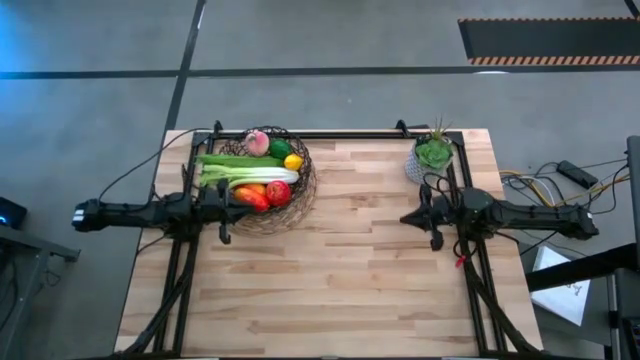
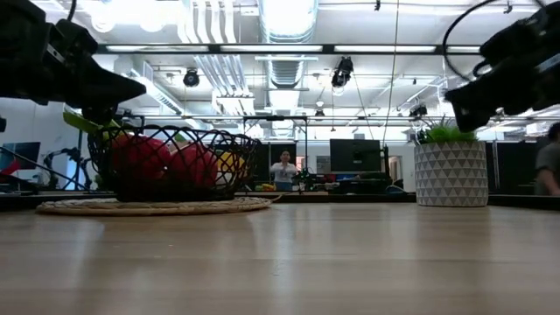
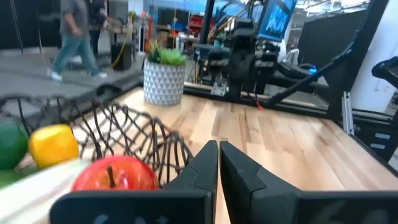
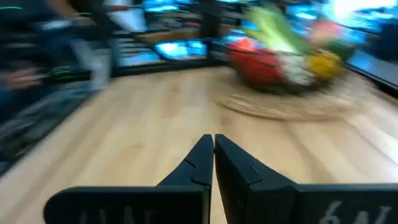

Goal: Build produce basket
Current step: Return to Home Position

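**Basket loaded, both grippers clenched and empty**

Basket (image 1: 307, 188) sits on a round woven mat (image 2: 157, 207) at the far-left part of the table (image 1: 350, 290). The produce is inside it.

Contents, high view:
- Peach (image 1: 257, 142) is at the far rim, with the lime (image 1: 279, 149) just beside it. The lemon (image 1: 292, 161) is next to the lime, toward the right rim.
- Green pod (image 1: 232, 160) and celery stalk (image 1: 255, 176) lie side by side across the middle, pod on the far side. The celery's green end points left and its pale end points right.
- Apple (image 1: 278, 192) and mango (image 1: 250, 197) are at the near side, touching, with the apple to the right.

Left gripper (image 3: 217, 148) has its fingers pressed together along their length and is carrying nothing. It hangs over the basket's left rim. The low view puts it above the wire. Its wrist view has the apple, lemon and lime just ahead of the fingers, inside the mesh wall.

Right gripper (image 4: 212, 140) has its jaws closed flat as well and is empty. It is at the right side of the table, raised off the wood. It sits just on the near side of the potted plant (image 1: 434, 155), with the tip pointing toward table centre, well apart from the basket.

The potted plant stands upright near the far-right corner, outside the basket.

In the low view a person (image 2: 283, 168) stands in the room beyond the table.
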Tool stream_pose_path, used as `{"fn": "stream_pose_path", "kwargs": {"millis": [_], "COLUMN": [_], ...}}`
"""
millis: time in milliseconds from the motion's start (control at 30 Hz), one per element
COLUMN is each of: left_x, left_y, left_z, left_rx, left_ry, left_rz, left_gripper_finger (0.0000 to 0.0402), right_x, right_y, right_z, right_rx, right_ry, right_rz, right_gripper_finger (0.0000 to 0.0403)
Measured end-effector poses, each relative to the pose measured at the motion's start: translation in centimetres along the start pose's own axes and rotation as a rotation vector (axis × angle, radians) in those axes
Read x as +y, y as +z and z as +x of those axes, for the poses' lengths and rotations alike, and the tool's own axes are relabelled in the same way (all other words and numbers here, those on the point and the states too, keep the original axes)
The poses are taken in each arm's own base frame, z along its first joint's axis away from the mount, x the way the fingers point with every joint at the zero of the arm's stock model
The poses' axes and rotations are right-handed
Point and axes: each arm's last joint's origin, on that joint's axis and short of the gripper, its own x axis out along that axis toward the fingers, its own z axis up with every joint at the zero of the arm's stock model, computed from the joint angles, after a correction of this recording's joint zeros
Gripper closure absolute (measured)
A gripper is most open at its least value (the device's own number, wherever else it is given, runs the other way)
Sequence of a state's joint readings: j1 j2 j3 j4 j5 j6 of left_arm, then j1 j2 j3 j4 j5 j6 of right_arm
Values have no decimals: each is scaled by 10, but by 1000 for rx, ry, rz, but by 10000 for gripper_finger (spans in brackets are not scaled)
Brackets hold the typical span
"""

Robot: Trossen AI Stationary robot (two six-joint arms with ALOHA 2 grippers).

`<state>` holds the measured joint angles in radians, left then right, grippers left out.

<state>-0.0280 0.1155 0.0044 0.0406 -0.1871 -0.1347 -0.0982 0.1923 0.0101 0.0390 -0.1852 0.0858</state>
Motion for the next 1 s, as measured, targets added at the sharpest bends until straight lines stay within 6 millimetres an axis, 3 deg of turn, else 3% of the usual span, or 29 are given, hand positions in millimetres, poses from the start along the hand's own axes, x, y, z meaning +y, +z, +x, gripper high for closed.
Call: {"fn": "stream_pose_path", "kwargs": {"millis": [167,500,633,1000], "left_x": [0,-1,-5,-5], "left_y": [-4,4,8,2], "left_z": [3,0,-5,-3], "left_rx": [44,-43,-83,-18], "left_ry": [7,-9,-163,-200], "left_rz": [-11,-12,10,33], "left_gripper_finger": [401,401,401,401], "right_x": [6,7,7,5], "right_y": [6,12,11,10], "right_z": [-4,-10,-10,-9], "right_rx": [-66,-141,-141,-128], "right_ry": [161,167,165,79], "right_rz": [-31,-44,-42,-125], "right_gripper_finger": [394,394,394,394]}}
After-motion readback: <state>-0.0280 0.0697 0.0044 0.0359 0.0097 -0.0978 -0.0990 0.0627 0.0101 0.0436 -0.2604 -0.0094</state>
